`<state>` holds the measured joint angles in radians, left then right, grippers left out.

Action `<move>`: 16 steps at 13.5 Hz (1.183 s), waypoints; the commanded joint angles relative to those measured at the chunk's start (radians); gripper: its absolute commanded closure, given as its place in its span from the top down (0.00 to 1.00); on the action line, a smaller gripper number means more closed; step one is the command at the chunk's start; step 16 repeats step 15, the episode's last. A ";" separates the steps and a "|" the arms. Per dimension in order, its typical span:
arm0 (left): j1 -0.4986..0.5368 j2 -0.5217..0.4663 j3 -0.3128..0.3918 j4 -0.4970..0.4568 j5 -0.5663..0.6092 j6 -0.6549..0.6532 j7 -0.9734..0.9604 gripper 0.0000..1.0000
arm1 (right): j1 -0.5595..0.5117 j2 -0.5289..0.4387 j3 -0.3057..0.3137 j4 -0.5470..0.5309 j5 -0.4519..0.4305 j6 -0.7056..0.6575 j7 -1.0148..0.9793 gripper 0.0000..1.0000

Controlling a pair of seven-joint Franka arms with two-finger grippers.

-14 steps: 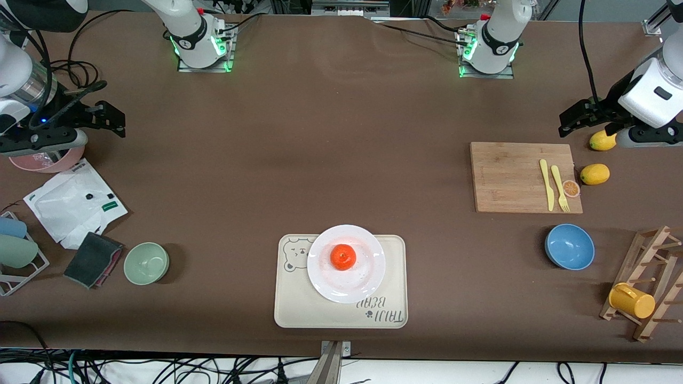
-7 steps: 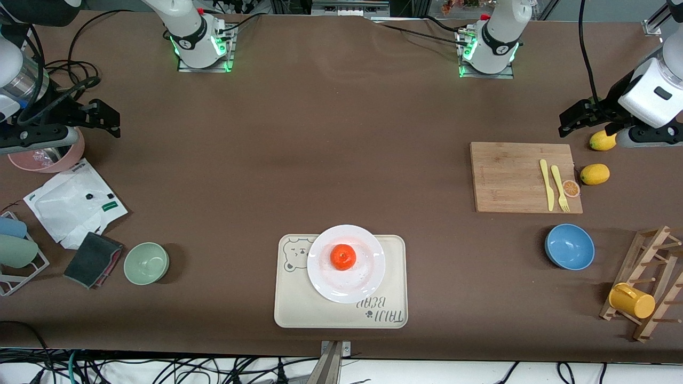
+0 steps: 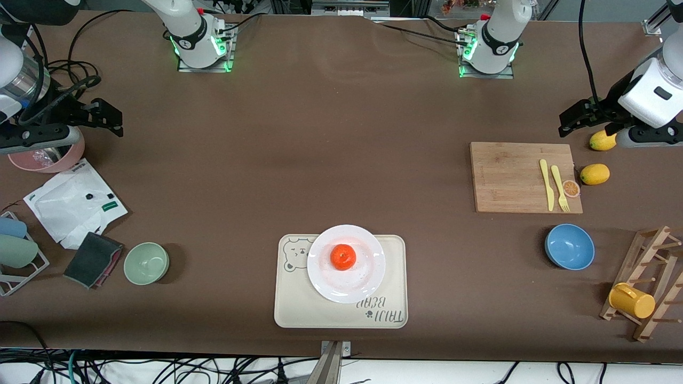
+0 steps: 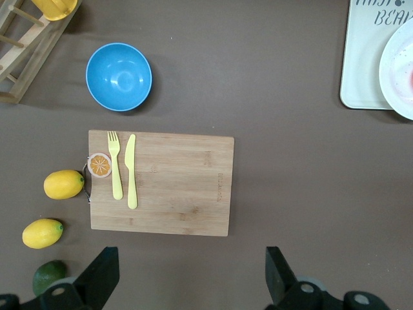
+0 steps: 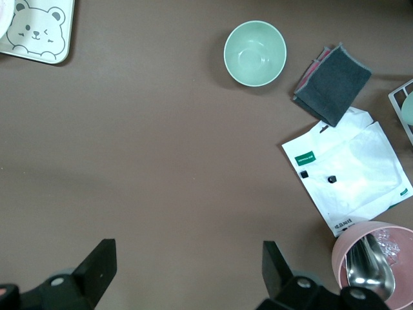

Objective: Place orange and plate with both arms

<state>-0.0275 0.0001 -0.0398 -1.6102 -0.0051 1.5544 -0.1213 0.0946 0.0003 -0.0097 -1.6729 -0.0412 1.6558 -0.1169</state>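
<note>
The orange [image 3: 343, 257] sits in the middle of the white plate [image 3: 322, 277], which rests on a beige bear tray [image 3: 299, 306] near the front camera's edge of the table. Nothing grips either one. My left gripper [image 3: 569, 121] hangs open and empty over bare table beside the cutting board; its wrist view shows the wide-apart fingers [image 4: 103, 274] and an edge of the plate [image 4: 395, 77]. My right gripper [image 3: 111, 117] hangs open and empty over the table at the right arm's end, with its fingers [image 5: 97, 265] spread above bare cloth.
A cutting board [image 3: 512, 178] carries a yellow knife and fork, with two lemons [image 3: 595, 174] beside it. A blue bowl [image 3: 569, 246] and a rack with a yellow cup [image 3: 632, 301] stand nearer the camera. A green bowl [image 3: 146, 263], grey cloth, white bag and pink bowl [image 3: 48, 157] lie at the right arm's end.
The right gripper has hardly moved. The left arm, orange and plate have not moved.
</note>
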 commanded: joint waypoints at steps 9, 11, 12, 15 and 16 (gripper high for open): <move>0.000 0.000 -0.002 0.015 0.017 -0.016 0.017 1.00 | 0.002 -0.016 -0.004 0.041 0.024 -0.065 0.009 1.00; 0.000 0.000 -0.002 0.015 0.017 -0.016 0.017 1.00 | 0.002 -0.016 -0.004 0.041 0.026 -0.065 0.009 1.00; 0.000 -0.002 0.000 0.015 0.017 -0.017 0.017 1.00 | 0.002 -0.016 -0.004 0.041 0.026 -0.067 0.009 1.00; 0.001 -0.002 0.000 0.015 0.017 -0.019 0.017 1.00 | 0.002 -0.016 -0.004 0.039 0.026 -0.067 0.009 1.00; 0.001 -0.002 0.000 0.015 0.017 -0.019 0.017 1.00 | 0.002 -0.016 -0.004 0.039 0.026 -0.067 0.009 1.00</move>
